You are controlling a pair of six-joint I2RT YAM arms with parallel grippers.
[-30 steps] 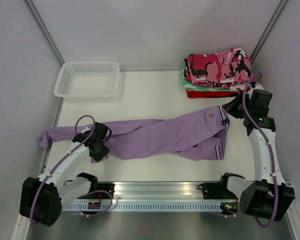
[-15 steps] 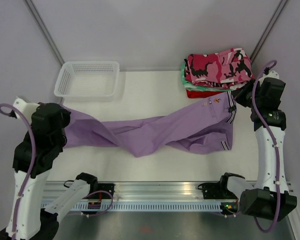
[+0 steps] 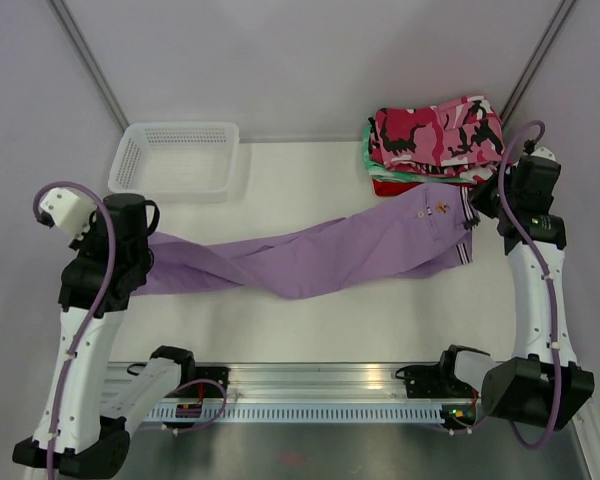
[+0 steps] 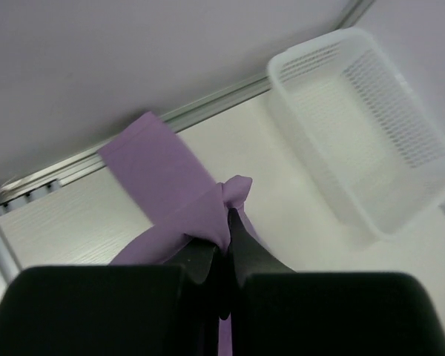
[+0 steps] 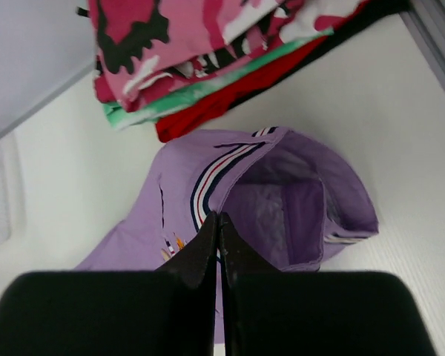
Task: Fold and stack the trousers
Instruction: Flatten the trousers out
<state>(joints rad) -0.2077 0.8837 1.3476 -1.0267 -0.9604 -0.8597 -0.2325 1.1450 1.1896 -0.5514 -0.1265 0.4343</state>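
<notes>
The left hand (image 4: pixel 227 226) is clamped on the leg end of the lilac trousers (image 3: pixel 310 262), near the white basket (image 3: pixel 175 157). The trousers stretch across the worktop (image 3: pixel 310 185) to the right hand (image 5: pixel 217 222), whose fingers are pinched shut on the striped waistband. Just behind it, the camouflage trousers (image 3: pixel 438 130) lie folded on top of a green-and-white garment (image 5: pixel 200 93) and a red garment (image 5: pixel 226 111).

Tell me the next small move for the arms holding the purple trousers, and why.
Probably draw the hands slightly further apart. The left hand and the right hand are shut on opposite ends of the lilac trousers, yet the middle sags, creased.
</notes>
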